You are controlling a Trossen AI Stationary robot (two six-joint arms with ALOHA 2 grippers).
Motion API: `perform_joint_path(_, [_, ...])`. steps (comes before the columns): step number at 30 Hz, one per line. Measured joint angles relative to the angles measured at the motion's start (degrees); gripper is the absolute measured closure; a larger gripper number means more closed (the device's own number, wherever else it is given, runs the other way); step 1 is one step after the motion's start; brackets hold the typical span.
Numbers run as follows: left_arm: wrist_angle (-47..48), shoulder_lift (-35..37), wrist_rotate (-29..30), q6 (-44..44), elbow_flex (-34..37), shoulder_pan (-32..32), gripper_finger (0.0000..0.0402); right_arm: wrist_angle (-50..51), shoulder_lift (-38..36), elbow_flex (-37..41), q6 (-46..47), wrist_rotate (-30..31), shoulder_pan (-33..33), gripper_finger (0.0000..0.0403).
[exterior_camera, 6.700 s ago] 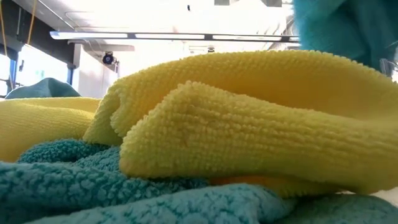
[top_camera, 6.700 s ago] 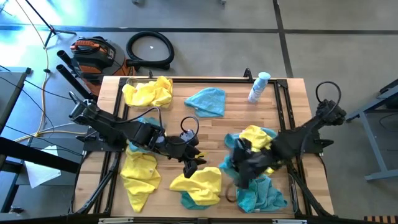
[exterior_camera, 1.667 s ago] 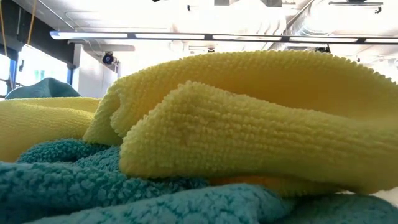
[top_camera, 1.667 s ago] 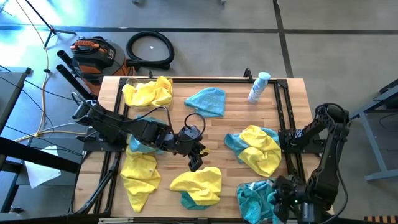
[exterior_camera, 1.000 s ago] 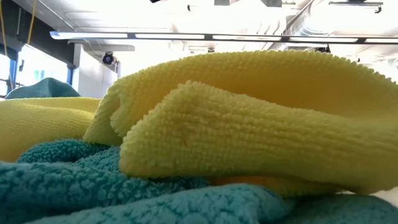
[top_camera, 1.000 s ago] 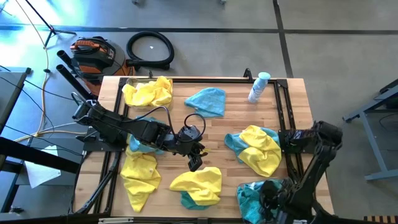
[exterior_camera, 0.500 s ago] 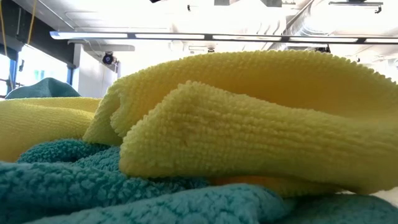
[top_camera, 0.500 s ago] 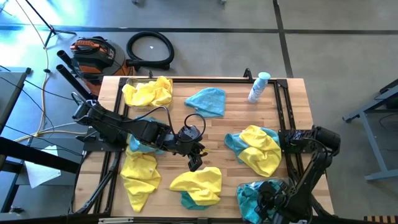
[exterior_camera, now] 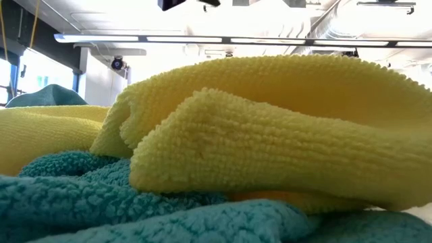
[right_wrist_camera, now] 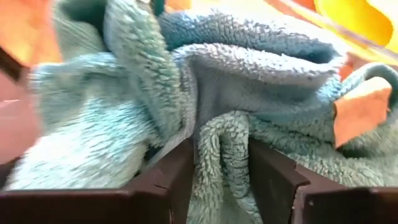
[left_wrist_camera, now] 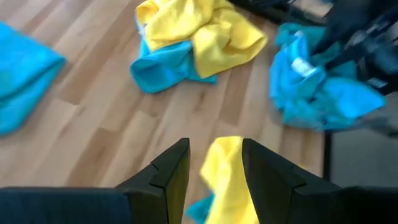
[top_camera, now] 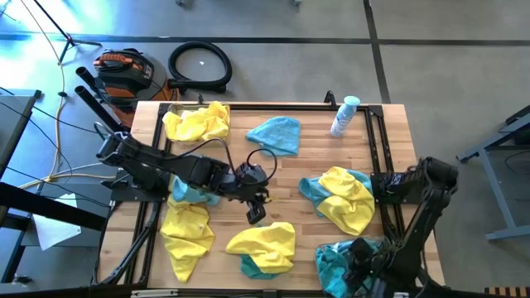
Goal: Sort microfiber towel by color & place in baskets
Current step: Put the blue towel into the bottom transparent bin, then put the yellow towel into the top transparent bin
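Note:
Yellow and teal microfiber towels lie scattered on the wooden table (top_camera: 389, 132). My left gripper (top_camera: 255, 213) hangs open well above the table, with a yellow towel (top_camera: 265, 242) on the near side of it; in the left wrist view that yellow towel (left_wrist_camera: 229, 180) shows between the fingers. My right gripper (right_wrist_camera: 221, 186) stands open at the near right, down in a pile of teal towels (top_camera: 335, 261). Yellow towels (top_camera: 197, 122) fill a clear basket (top_camera: 171, 108) at the far left. The low view shows a yellow towel (exterior_camera: 270, 128) lying on a teal one (exterior_camera: 81, 202). My right gripper has a thick fold of a teal towel (right_wrist_camera: 219, 146) standing between its two parted fingers (right_wrist_camera: 177, 180). The fold fills the gap and lies against their inner sides. The towel rests on the teal pile. My left gripper touches nothing.
A white-and-blue spray bottle (top_camera: 344, 116) stands at the far right. A teal towel (top_camera: 275, 134) lies at the far middle, a yellow-on-teal heap (top_camera: 341, 197) at the right, another yellow towel (top_camera: 186, 236) at the near left. Bare wood lies around the table's middle (top_camera: 290, 178).
My left gripper has shifted a little toward the table's far-left, away from the yellow towel beneath it. The towels at the right now lie apart; the others lie as they did.

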State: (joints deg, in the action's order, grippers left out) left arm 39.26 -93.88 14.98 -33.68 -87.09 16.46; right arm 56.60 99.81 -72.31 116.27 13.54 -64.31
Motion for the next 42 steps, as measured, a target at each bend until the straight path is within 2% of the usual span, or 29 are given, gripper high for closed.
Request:
perform_joint_path(11, [17.95, 3.20, 3.99, 11.34, -0.02, -1.61, 0.0267, 3.01, -13.40, 0.00, 9.75, -0.31, 0.33, 0.0258])
perform_joint_path(13, [19.33, 4.09, 4.01, 13.64, 0.38, -1.61, 0.0267, 3.56, -15.03, -0.02, 9.77, -2.12, 1.12, 0.0258])
perform_joint_path(17, [18.86, 8.33, 4.51, 16.30, 5.93, -1.95, 0.0267, 7.29, -16.01, -0.04, 9.90, -9.56, 3.89, 0.0259])
perform_joint_path(21, [15.52, 16.23, 4.22, 15.57, 15.80, -3.95, 0.0267, 12.10, -16.38, -0.04, 9.83, -5.78, 7.22, 0.0259])
perform_joint_path(26, [7.96, 28.78, 0.75, 14.41, 27.96, -7.31, 0.0267, 17.15, -16.68, -0.04, 6.90, 1.71, 15.24, 0.0259])
perform_joint_path(30, [1.87, 37.17, 0.59, 14.41, 34.28, -8.81, 0.0267, 18.42, -16.68, -0.04, -5.88, 4.79, 24.44, 0.0259])
perform_joint_path(36, [-0.71, 43.03, 0.57, 14.36, 37.43, -10.23, 0.0267, 22.21, -16.68, 3.03, -19.68, -1.93, 38.77, 0.0259])
perform_joint_path(42, [-0.43, 43.47, -1.31, 13.17, 37.68, -10.51, 0.0267, 18.96, -16.94, 13.09, -22.60, -7.35, 47.08, 0.0259])
